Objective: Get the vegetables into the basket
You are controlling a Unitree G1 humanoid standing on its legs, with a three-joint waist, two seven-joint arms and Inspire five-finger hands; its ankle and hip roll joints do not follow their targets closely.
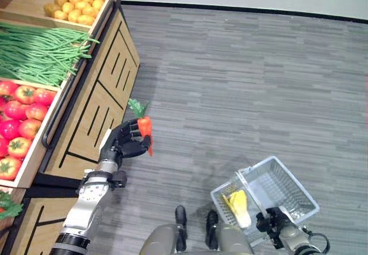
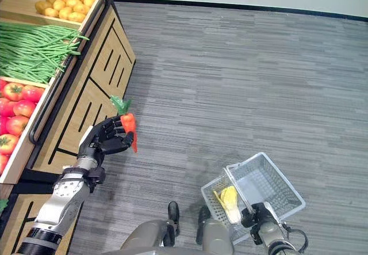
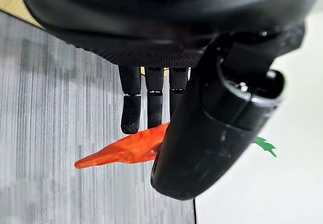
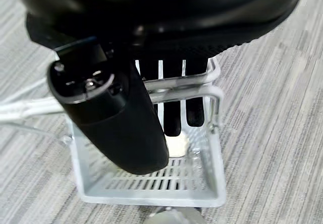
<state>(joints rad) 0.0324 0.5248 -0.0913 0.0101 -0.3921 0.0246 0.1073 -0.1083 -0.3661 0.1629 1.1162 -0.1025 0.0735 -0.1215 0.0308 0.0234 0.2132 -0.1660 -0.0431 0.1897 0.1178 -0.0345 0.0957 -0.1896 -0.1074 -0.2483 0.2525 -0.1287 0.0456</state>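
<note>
My left hand (image 1: 123,142) is shut on an orange carrot (image 1: 146,128) with a green top, held in the air beside the wooden stand. The wrist view shows the carrot (image 3: 126,151) pinched between thumb and fingers (image 3: 131,113). A light grey plastic basket (image 1: 287,189) hangs at the lower right, with a yellow-green vegetable (image 1: 238,206) lying in it. My right hand (image 1: 275,220) is shut on the basket's handle (image 4: 176,85); its fingers (image 4: 171,118) curl round it.
The wooden stand (image 1: 103,88) at the left carries crates of potatoes (image 1: 75,2), green beans (image 1: 40,51) and tomatoes (image 1: 20,117). Grey floor (image 1: 247,82) stretches between the stand and the basket.
</note>
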